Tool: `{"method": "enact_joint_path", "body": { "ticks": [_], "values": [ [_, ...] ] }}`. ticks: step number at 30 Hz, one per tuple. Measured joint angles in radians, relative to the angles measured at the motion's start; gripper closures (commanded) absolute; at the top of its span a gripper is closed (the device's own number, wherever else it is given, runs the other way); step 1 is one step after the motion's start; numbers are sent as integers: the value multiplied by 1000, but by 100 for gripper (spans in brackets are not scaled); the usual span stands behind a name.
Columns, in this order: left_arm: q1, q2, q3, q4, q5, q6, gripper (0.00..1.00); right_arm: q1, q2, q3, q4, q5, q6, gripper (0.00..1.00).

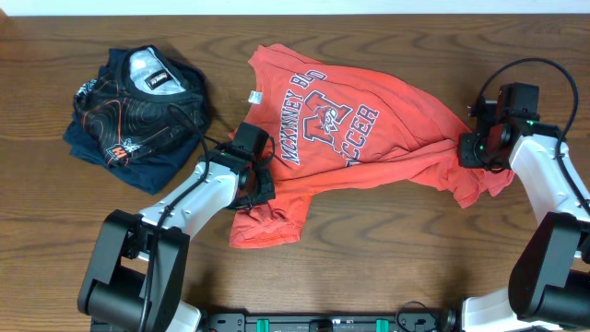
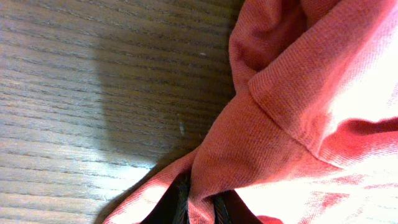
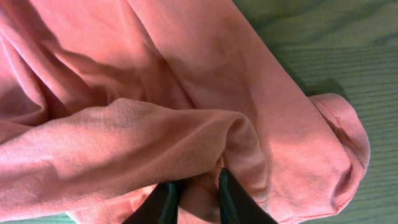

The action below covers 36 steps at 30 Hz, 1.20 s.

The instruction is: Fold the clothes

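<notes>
Fingers, L (image 2: pixel 177 208): closed on a ridge of red cloth, which is squeezed between them. Fingers, R (image 3: pixel 163 204): set close together w/ a bunched fold of the same cloth pinched between; reads as a grip.

Why so, big to small:
- T-shirt (image 1: pixel 406 101), coral red, lies centre-right on the table (image 1: pixel 369 267), chest up, lettering (image 1: pixel 323 120) readable but skewed. It's rumpled, not flat. Judgement: each arm has taken an edge so the cloth can be pulled taut and squared before any fold; task looks early, no fold made yet.
- Navy garment (image 1: pixel 129 111) w/ orange line print sits heaped far left, apart from the shirt. Not part of this job.
- L gripper (image 1: pixel 258 184) is at the shirt's left side, above a loose flap that hangs toward the near edge.
- R gripper (image 1: pixel 475 152) is at the shirt's far right end, where the cloth bunches.
- Neck label (image 1: pixel 252 97), white, small, shows at the collar, so collar points upper left.

Surface: dark brown wood grain, matte, bare around both garments; cloth should slide w/o snagging. Room: only a pale strip (image 1: pixel 369 5) past the far edge; can't tell more.
</notes>
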Motion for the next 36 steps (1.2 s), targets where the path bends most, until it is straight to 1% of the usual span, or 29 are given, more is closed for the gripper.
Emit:
{"method": "enact_joint_path", "body": {
  "ticks": [2, 6, 9, 13, 16, 17, 27, 33, 36],
  "values": [
    [0, 0, 0, 0, 0, 0, 85, 0, 0, 0, -4, 3, 0, 72],
    [0, 0, 0, 0, 0, 0, 85, 0, 0, -2, -14, 3, -3, 69],
    [0, 0, 0, 0, 0, 0, 85, 0, 0, -22, 13, 4, -4, 68],
    [0, 0, 0, 0, 0, 0, 85, 0, 0, -68, 56, 5, -5, 76],
    [0, 0, 0, 0, 0, 0, 85, 0, 1, -77, 73, 5, -5, 85],
    [0, 0, 0, 0, 0, 0, 85, 0, 1, -77, 79, 5, -3, 86],
    [0, 0, 0, 0, 0, 0, 85, 0, 1, -77, 82, 6, 22, 83],
    [0, 0, 0, 0, 0, 0, 85, -3, -14, -77, 82, 8, 23, 79],
    [0, 0, 0, 0, 0, 0, 85, -3, -35, -77, 88, 9, 24, 80]
  ]
}}
